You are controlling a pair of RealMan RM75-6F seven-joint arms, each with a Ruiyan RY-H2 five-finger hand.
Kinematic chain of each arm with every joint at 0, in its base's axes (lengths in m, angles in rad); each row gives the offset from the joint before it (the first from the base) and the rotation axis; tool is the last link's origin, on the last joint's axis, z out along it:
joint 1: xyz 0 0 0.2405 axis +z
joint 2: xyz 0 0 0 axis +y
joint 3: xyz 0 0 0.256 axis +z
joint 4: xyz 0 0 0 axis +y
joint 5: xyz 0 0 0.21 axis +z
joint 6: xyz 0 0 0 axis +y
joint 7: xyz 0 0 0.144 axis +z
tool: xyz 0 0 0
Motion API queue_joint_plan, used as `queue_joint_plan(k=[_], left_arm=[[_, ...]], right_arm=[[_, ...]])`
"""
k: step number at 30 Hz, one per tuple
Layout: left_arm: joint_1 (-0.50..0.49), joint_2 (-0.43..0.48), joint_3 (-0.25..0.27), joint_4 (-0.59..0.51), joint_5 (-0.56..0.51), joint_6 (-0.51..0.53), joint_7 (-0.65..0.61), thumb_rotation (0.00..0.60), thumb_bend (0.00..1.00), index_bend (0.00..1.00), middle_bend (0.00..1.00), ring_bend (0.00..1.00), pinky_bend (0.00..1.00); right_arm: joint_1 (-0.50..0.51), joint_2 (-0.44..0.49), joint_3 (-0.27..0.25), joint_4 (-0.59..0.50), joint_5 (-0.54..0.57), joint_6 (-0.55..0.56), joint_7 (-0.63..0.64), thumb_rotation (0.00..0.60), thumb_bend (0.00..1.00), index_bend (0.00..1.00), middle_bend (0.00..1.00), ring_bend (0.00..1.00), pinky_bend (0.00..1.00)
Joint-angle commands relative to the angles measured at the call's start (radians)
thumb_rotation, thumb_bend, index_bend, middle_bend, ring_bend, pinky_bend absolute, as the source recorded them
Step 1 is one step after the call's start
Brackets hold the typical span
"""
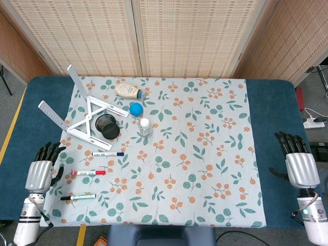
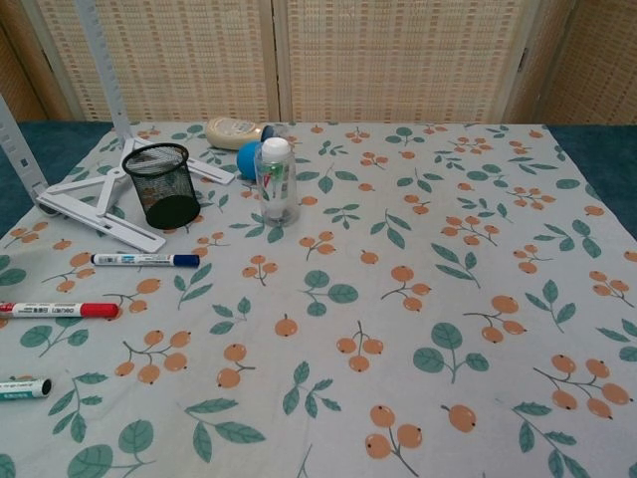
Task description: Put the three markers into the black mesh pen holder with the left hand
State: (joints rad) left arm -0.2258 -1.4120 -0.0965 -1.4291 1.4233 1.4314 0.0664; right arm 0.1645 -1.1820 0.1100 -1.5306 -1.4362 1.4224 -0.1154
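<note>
Three markers, blue-capped (image 1: 107,154), red (image 1: 88,172) and green (image 1: 78,197), lie at lower left. The left hand (image 1: 40,173) and right hand (image 1: 301,168) are spread, holding nothing.

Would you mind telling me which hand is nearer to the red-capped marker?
The left hand is nearer, just left of the red-capped marker; the right hand is far across the floral tablecloth.
</note>
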Motion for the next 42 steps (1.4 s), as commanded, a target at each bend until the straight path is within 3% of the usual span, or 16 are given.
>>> queue_joint_plan(k=[1,6,9,15,21,30,42], left_arm=[[0.074,0.048,0.094,-0.162,0.088,0.092,0.13,0.6,0.38,0.23,0.15,0.0,0.1],[0.18,0.005,0.195,-0.287,0.131,0.174,0.264,0.6,0.39,0.25,0.23,0.04,0.11],[0.214,-0.047,0.224,-0.299,0.152,0.193,0.276,0.6,0.39,0.28,0.25,0.06,0.11],[0.247,-0.197,0.211,-0.21,0.189,0.214,0.365,0.6,0.39,0.31,0.29,0.08,0.12],[0.231,-0.299,0.168,-0.131,0.158,0.158,0.377,0.6,0.39,0.31,0.3,0.08,0.12],[0.226,-0.376,0.127,-0.047,0.083,0.103,0.368,0.6,0.38,0.33,0.34,0.1,0.13],[0.257,-0.441,0.11,0.042,0.04,0.126,0.368,0.6,0.38,0.34,0.36,0.11,0.14]], right_arm=[[0.001,0.002,-0.001,0.002,0.0,-0.005,0.009,0.6,0.03,0.1,0.07,0.09,0.1],[0.001,0.006,0.002,0.006,0.005,-0.008,0.029,0.6,0.03,0.1,0.07,0.09,0.1],[0.001,0.008,0.002,0.008,0.004,-0.009,0.038,0.6,0.03,0.1,0.07,0.09,0.1],[0.005,0.012,-0.003,0.011,-0.001,-0.02,0.06,0.6,0.03,0.1,0.07,0.09,0.1],[0.007,0.01,-0.01,0.014,-0.018,-0.02,0.067,0.6,0.03,0.1,0.07,0.1,0.1],[0.005,0.012,-0.005,0.013,-0.013,-0.013,0.07,0.6,0.03,0.1,0.07,0.1,0.1],[0.009,0.01,-0.006,0.02,-0.008,-0.025,0.073,0.6,0.03,0.1,0.07,0.1,0.1]])
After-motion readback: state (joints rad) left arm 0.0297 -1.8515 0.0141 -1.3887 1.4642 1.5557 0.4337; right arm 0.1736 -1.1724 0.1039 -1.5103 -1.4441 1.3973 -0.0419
